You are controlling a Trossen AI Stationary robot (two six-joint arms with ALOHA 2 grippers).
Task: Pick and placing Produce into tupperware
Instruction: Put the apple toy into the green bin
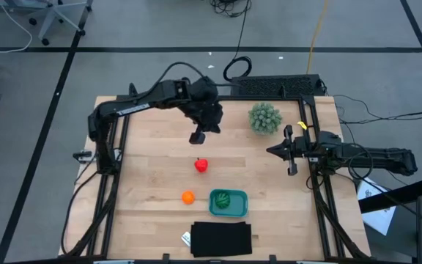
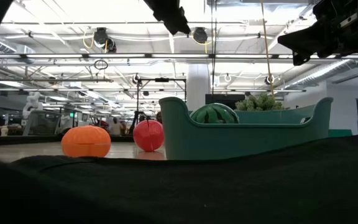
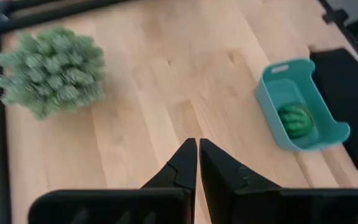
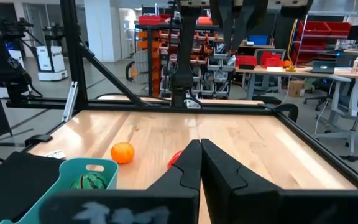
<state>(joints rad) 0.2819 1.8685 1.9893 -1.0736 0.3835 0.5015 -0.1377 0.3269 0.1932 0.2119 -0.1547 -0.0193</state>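
Note:
The teal tupperware [image 1: 237, 207] stands near the table's front edge with the dark green striped produce [image 1: 224, 199] lying inside it. The red produce [image 1: 201, 165] rests on the wood at mid-table, and the orange ball [image 1: 187, 196] rests just left of the tupperware. My left gripper [image 1: 196, 138] hangs shut and slanting down above the table, on the far side of the red produce; it holds nothing [image 3: 197, 142]. At the table's right side my right gripper [image 1: 271, 150] waits, shut, empty and level [image 4: 199, 143].
A fuzzy pale-green plant [image 1: 264, 117] stands at the far right of the table. A flat black rectangle [image 1: 222, 238] lies at the front edge, just near of the tupperware. Black frame rails [image 1: 112, 176] run along both sides. Bare wood lies left of the fruit.

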